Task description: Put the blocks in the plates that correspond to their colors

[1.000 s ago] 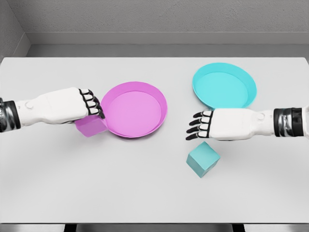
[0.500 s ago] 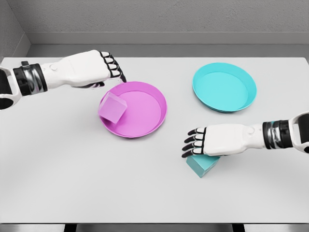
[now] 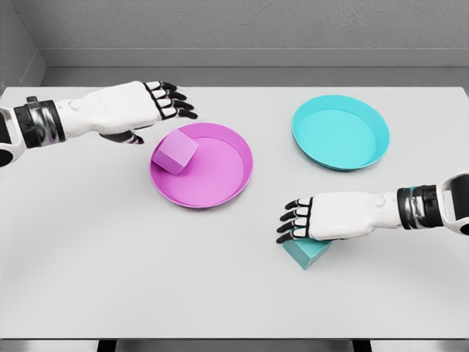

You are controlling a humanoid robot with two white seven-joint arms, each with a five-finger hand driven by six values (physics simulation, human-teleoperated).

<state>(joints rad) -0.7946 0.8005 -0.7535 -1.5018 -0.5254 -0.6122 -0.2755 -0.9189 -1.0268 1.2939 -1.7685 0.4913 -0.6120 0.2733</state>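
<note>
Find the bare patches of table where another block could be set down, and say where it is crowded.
Free: the strip between the pink plate and cyan plate, and the front of the table. Crowded: the pink plate's left rim, with the pink block and left hand; and the right hand over the cyan block.

There is just one view, from the robot's head, looking forward and down from fairly near at the white table (image 3: 234,293), with its far edge and the grey wall (image 3: 249,26) up top and both arms reaching in from the left and right sides.
</note>
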